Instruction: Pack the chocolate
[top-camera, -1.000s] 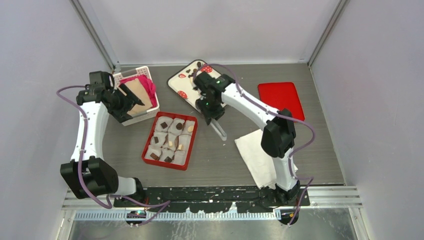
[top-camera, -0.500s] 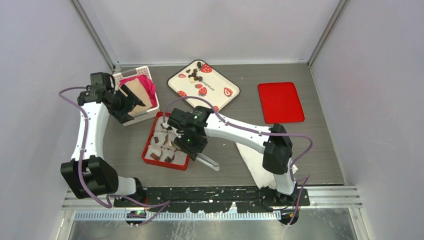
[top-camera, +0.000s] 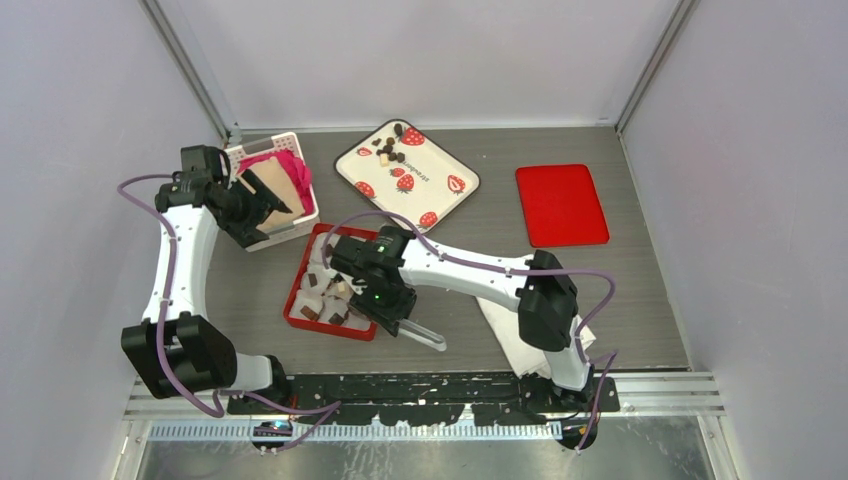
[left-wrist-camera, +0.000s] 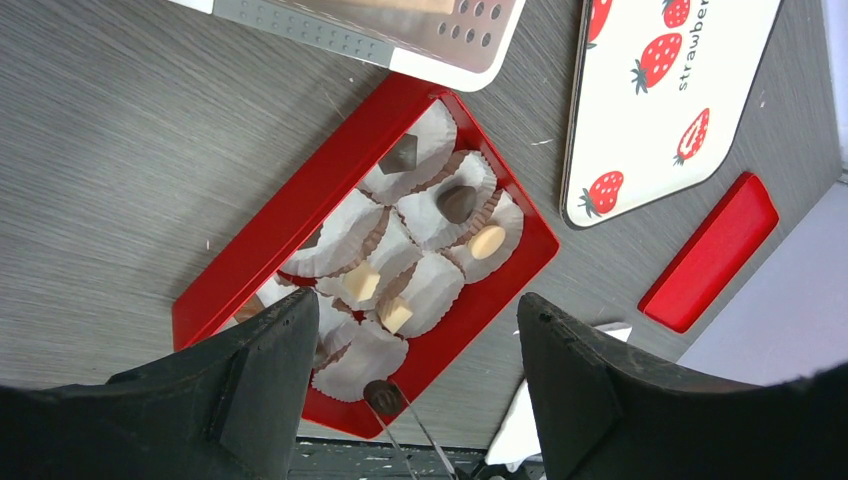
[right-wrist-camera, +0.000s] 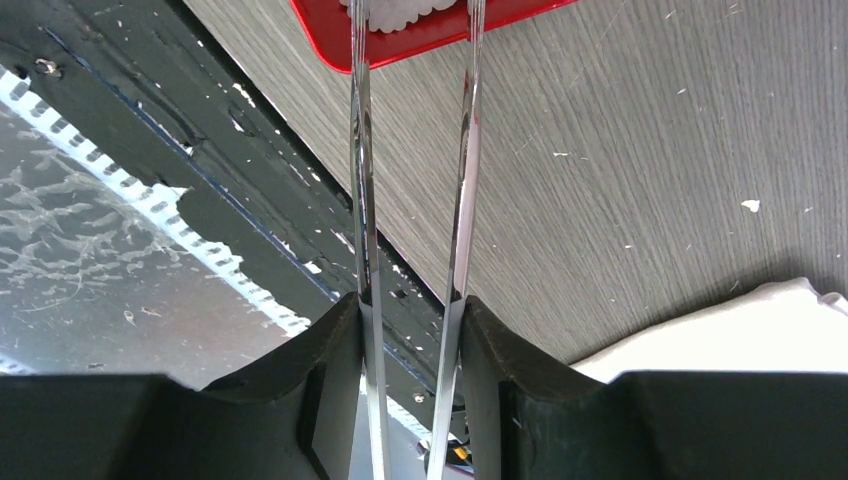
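A round dark chocolate is pinched in the tips of metal tweezers just above the near corner of the red box. My right gripper is shut on the tweezers, low at the box's near right side. White paper cups in the box hold dark pieces and cream pieces. More loose chocolate lies on the strawberry tray. My left gripper hangs open and empty, high over the white basket.
The white basket holds pink cloth and a brown card. A flat red lid lies at the right. A white napkin lies under the right arm. The black rail runs along the near edge.
My right arm swung from the strawberry tray down to the near corner of the red box, carrying the tweezers. The left arm has not moved.
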